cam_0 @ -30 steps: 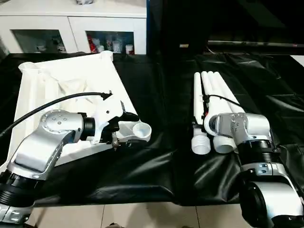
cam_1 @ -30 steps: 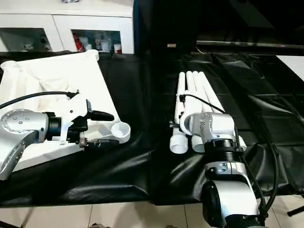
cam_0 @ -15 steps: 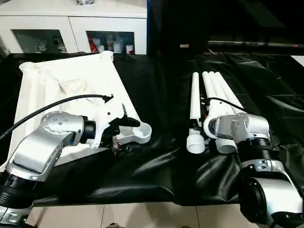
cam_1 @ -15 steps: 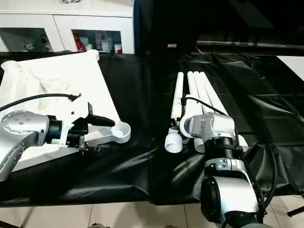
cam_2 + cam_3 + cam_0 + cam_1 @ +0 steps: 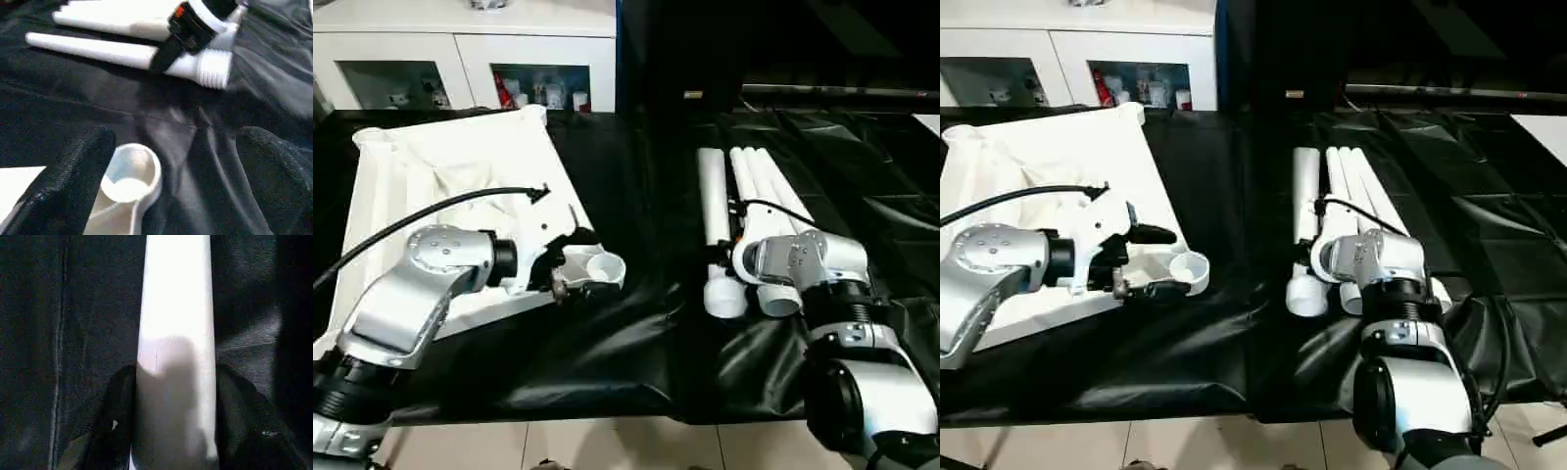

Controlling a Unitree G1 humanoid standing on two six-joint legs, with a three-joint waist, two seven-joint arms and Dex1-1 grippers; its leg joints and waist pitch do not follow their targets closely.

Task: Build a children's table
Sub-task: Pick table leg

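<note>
the right hand [image 5: 171,450] clamps a leg [image 5: 714,211] beside its neighbours at three o'clock, which could get knocked; left hand [image 5: 171,181] gapes at the socket [image 5: 131,171].

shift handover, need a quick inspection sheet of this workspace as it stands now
surface: black plastic sheet, wrinkled, covering the bench.
job's things: white ribbed plastic table top lies flat on the robot's left, round corner socket at its near corner; four long white tubular legs lie side by side on the right, threaded ends toward the robot.
clutter: nothing seen.
grippers: left gripper open, fingers either side of the corner socket; right gripper has its fingers around the leftmost leg.
cables: a black cable arcs over the left forearm, another over the right wrist.
surroundings: white cabinet with glass doors behind, tiled floor in front.
</note>
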